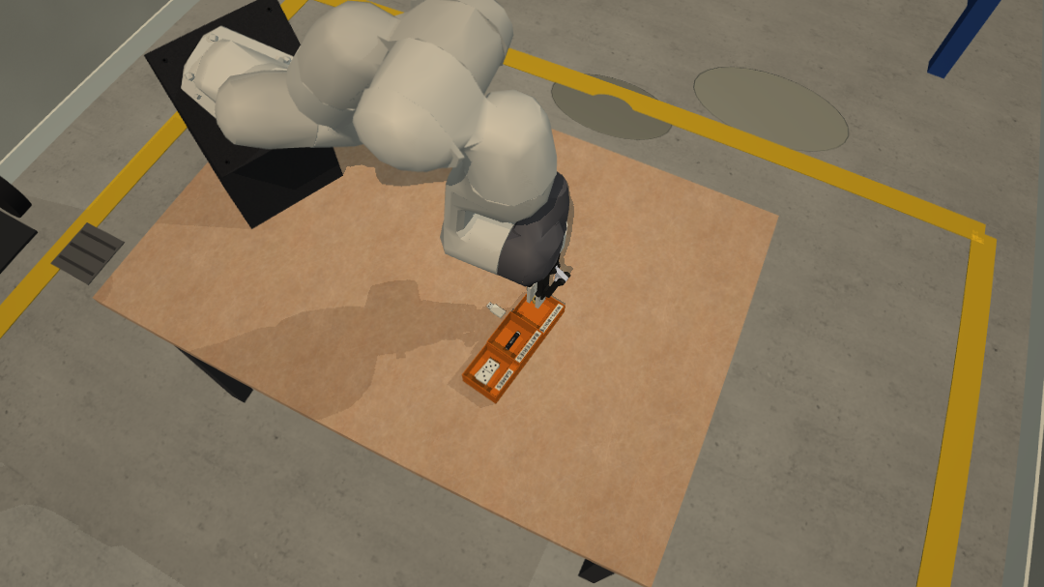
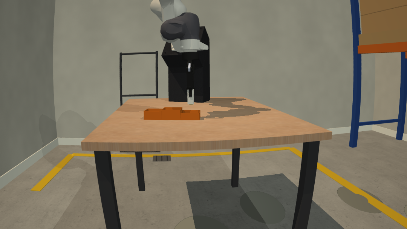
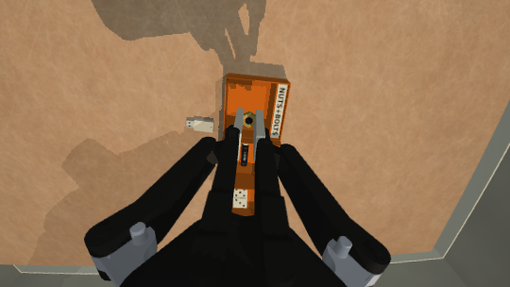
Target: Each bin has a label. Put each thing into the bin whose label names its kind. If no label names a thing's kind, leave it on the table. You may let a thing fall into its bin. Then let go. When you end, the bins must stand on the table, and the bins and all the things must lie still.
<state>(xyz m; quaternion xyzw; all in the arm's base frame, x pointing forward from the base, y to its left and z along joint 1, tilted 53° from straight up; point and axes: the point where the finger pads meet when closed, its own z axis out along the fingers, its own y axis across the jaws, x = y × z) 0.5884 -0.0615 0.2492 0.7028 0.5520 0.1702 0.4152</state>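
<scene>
Industrial workshop or warehouse robot cell. Bare concrete floor (image 1: 770, 25), plain grey walls with a skirting board. Yellow tape line (image 1: 955, 396) on the floor boxes in the work area. Blue steel rack (image 2: 355, 64) with orange beam and brown cartons at one side. Robot arm (image 1: 431, 87) mounted on a black pedestal (image 2: 198, 73) at a wooden tabletop (image 2: 210, 130) with black legs.

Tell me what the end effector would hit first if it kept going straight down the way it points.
The end effector, shut on a nut, points down into the bin labelled NUTS+BOLTS. Its bare orange floor would probably come first; nothing else shows under the nut. The height above it is hard to judge.
</scene>
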